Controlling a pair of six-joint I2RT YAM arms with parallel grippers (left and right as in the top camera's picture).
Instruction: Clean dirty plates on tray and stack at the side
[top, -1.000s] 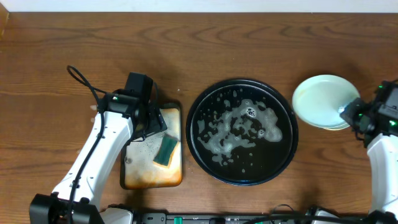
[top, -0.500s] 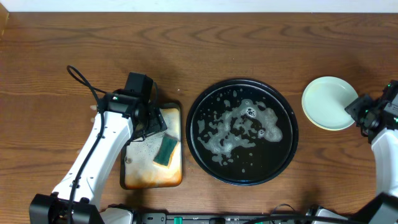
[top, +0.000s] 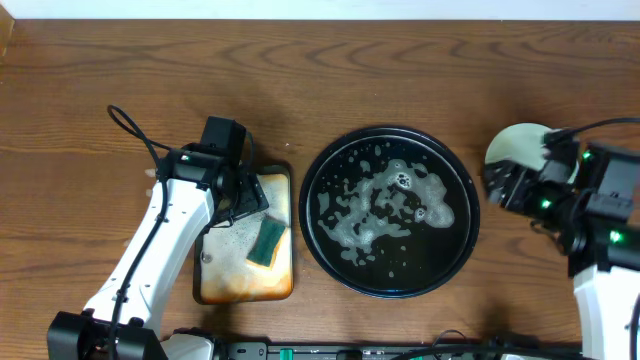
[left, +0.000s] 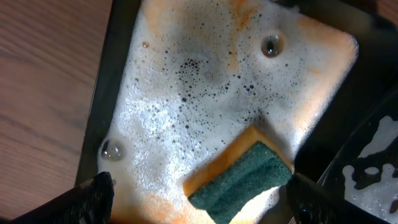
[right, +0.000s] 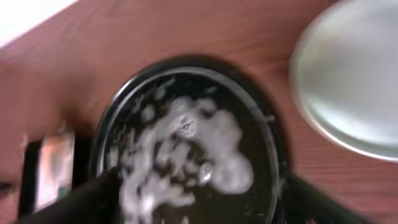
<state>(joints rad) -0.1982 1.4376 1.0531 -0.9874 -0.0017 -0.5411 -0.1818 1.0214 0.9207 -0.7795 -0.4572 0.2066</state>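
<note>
My left pincer (left: 200, 198) hung spread and empty just above the green sponge (left: 244, 177), which lay in the foamy orange tray (left: 186, 93) beneath. My right pincer (right: 200, 202) was likewise spread, gripping nothing. Ahead of it lay the foam-streaked black tray (right: 186, 61). Further right, the plates (right: 354, 87) rested outside that tray, their number undeterminable.

From overhead, the right arm (top: 600, 215) covers the lower right part of the plates (top: 515, 148), so their number cannot be told. The right wrist picture is motion-blurred throughout: the foam (right: 186, 149) on the tray (right: 186, 62) is a smear, and the right gripper (right: 202, 202) is two dark smudges in the bottom corners. In the left wrist picture, the bottom edge cuts off all but the tips of the left gripper (left: 199, 199).
</note>
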